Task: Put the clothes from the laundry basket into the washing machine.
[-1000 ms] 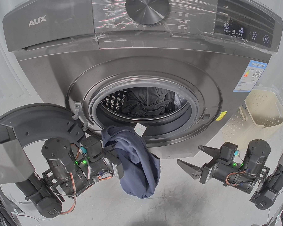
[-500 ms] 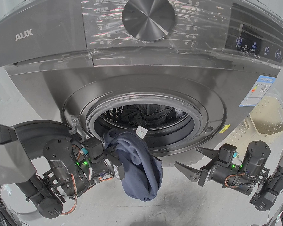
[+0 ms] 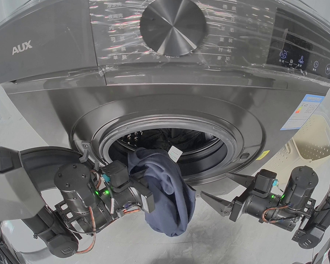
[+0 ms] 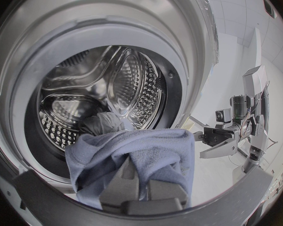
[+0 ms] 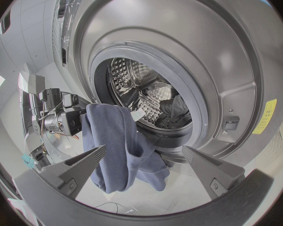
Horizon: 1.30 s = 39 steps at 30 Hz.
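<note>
Head view frames present the left gripper (image 3: 152,189) clamped on a navy garment (image 3: 168,195), which is draped over its fingers and hangs well below them, directly ahead of the gripper at the lower rim of the washing machine (image 3: 172,103) opening; contact with the rim cannot be judged. The right gripper (image 3: 216,184) is held with its jaws spread wide and nothing between them, just beside the hanging cloth, and a cream laundry basket (image 3: 315,140) is seen beyond it, against the machine's side. From the left wrist view, the left gripper (image 4: 140,173) is shown pinching a fold of the navy garment (image 4: 132,148), with the steel drum (image 4: 129,79) straight ahead and dark clothes (image 4: 100,123) lying low inside it. From the right wrist view, the right gripper (image 5: 143,150) is seen splayed, the navy garment (image 5: 116,142) is seen hanging between it and the opening, a white tag (image 5: 137,114) is revealed at the cloth's top, and the dark clothes (image 5: 174,110) are seen deep in the drum.
</note>
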Available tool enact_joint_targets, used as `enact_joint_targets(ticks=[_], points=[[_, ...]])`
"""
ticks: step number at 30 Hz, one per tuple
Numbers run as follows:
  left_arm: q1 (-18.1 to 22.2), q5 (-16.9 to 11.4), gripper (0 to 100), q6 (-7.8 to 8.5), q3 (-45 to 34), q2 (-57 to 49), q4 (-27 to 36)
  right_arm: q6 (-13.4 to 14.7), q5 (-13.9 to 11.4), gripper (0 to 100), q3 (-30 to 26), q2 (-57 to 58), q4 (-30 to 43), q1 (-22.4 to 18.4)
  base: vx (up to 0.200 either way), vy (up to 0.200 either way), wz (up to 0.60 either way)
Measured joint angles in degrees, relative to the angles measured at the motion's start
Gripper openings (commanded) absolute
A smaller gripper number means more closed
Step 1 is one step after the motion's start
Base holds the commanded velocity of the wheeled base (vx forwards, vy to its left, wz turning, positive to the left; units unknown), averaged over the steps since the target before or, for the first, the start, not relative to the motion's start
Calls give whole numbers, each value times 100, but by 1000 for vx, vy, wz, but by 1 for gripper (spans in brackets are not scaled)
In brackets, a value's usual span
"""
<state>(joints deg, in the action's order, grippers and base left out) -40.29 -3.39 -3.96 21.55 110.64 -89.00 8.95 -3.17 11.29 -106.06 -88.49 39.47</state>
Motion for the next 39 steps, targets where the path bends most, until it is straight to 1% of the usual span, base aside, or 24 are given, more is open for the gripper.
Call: enact_joint_targets(ticks=[5, 10, 18, 31, 34, 39], points=[[-256, 5, 0, -2, 254, 212, 11, -9, 17, 100, 20, 121, 2, 51, 0, 0, 0], [-276, 90, 0, 0, 761, 573, 24, -13, 24, 100, 26, 210, 2, 95, 0, 0, 0], [44, 213, 0, -17, 1907, 1201, 33, -11, 27, 100, -27, 297, 24, 173, 0, 0, 0], [367, 235, 0, -28, 3694, 2315, 300, -6, 20, 100, -178, 302, 55, 269, 0, 0, 0], [444, 235, 0, -30, 4114, 2511, 512, -6, 17, 100, -169, 283, 48, 274, 0, 0, 0], [584, 255, 0, -38, 4782, 2739, 1069, -6, 11, 100, -156, 221, 26, 278, 0, 0, 0]])
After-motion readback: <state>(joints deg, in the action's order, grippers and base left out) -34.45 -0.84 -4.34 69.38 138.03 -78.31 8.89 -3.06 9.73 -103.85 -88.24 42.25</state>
